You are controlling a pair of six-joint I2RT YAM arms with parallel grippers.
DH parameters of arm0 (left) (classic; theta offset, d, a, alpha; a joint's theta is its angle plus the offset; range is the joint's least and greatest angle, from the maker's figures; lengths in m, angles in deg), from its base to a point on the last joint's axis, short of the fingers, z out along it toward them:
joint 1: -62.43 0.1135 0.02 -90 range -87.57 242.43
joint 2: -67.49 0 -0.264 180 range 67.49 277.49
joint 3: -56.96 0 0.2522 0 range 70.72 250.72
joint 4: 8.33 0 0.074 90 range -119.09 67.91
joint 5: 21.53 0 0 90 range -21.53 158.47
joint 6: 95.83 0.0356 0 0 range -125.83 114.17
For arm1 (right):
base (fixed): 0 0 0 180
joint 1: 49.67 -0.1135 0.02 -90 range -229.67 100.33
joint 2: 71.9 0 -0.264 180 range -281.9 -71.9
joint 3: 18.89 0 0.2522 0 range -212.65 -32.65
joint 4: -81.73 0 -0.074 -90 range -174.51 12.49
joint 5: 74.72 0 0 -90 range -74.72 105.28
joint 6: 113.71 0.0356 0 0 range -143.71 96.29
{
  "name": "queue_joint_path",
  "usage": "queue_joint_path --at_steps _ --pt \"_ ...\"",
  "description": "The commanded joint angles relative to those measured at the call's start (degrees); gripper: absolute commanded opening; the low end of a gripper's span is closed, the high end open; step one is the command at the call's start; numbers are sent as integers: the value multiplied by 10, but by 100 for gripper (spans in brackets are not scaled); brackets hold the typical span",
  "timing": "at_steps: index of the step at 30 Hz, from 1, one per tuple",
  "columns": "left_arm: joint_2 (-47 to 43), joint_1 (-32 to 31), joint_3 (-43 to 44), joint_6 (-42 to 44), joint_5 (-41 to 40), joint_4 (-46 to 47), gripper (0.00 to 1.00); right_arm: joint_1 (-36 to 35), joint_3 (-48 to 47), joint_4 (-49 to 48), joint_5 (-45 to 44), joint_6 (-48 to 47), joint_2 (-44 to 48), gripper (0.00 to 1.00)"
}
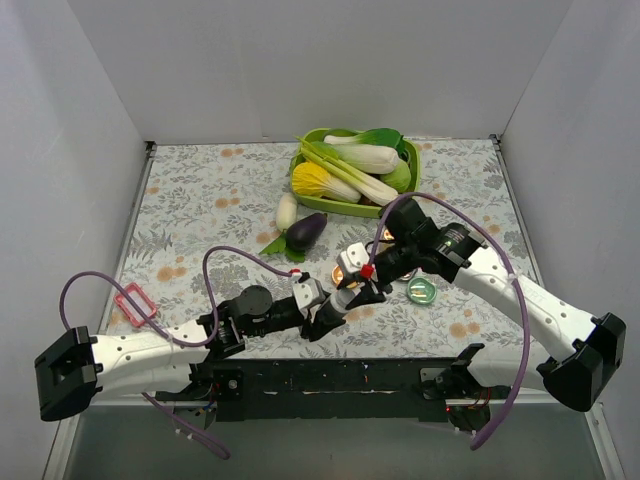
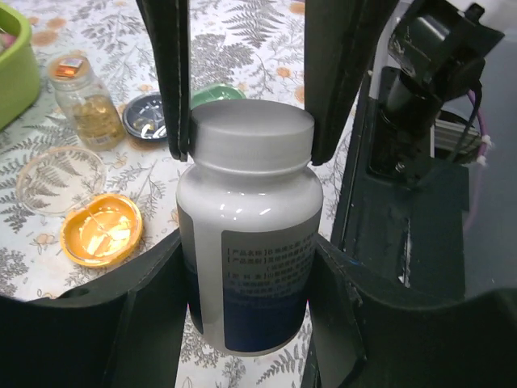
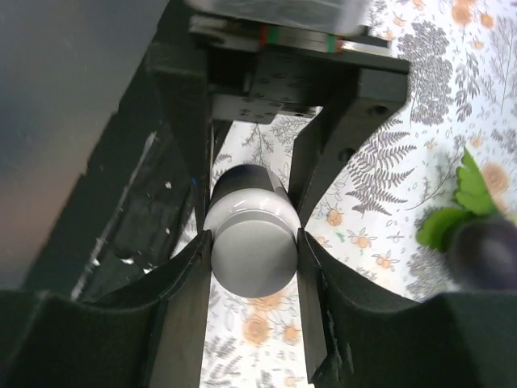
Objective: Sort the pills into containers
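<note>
Top external view: the left gripper (image 1: 328,315) and the right gripper (image 1: 362,280) meet nose to nose over the near centre of the flowered table (image 1: 200,200). The green dish (image 1: 422,290) lies just to their right and the lime tray (image 1: 410,160) of vegetables is well behind. What the two tools share is largely hidden here, though it is probably the bottle described next. Left wrist view: the left gripper's fingers are closed against the body of a white bottle (image 2: 246,210), its label facing the camera. The right gripper's fingers reach in from the far side and pinch the pale cap (image 2: 252,129) on both flanks. Beyond, near the bottle but apart from it, lie the orange dish (image 2: 101,230), a clear dish (image 2: 60,178), a small vial (image 2: 85,101) of amber capsules and the dark blue dish (image 2: 145,117). Right wrist view: the cap is seen end-on, with the right fingers narrowed onto it and touching on both sides; an aubergine (image 3: 485,250) sits at the right edge. The step in hand appears to be unscrewing the cap. It should go best if the left grip holds the body without slipping, the right wrist turns squarely about the bottle's axis, the cap is drawn away only once the thread is free, and the mouth is kept from tipping downward
</note>
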Motion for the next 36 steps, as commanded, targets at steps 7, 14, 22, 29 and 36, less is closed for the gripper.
queue_joint_path --at_steps 7,14,22,29,36 --pt "-39 8 2 -22 11 -37 0 -6 -48 0 18 -1 -8 63" --pt "-30 8 14 -25 -18 -74 0 77 -31 -170 5 487 5 89" --pt "-4 8 34 -30 -53 -67 0 70 44 -192 -70 633 -3 87" --pt "5 8 41 -29 -57 -59 0 41 68 -176 -108 607 -12 83" --pt "0 9 41 -35 -76 -65 0 27 57 -166 -107 574 -24 59"
